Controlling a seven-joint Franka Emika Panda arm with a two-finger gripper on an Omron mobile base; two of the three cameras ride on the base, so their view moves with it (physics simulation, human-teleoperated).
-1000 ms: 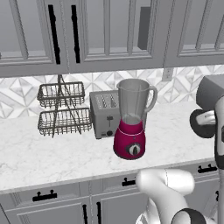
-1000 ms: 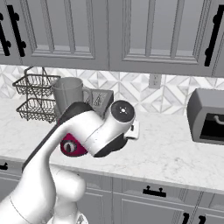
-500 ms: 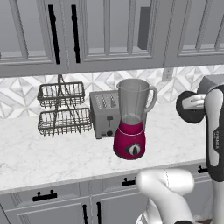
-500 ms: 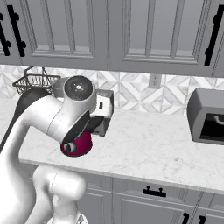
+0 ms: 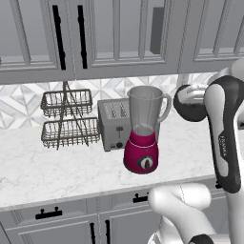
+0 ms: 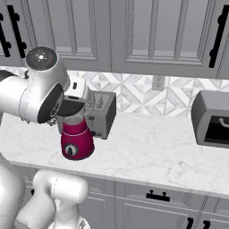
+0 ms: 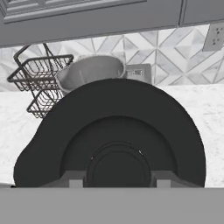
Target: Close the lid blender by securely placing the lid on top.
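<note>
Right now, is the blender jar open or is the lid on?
Open. The blender jar's rim is bare in the left base view, and in the hand view the dark lid sits in front of the open jar mouth.

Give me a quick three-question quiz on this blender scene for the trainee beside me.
1. True or false: the lid already sits on the blender jar.
2. What stands directly behind the blender? A) toaster B) wire basket rack C) kettle
3. Fill in: the blender's base is coloured ____.

Key: 1 false, the jar's mouth is open and the dark lid is at the hand; 2 A; 3 magenta.
</note>
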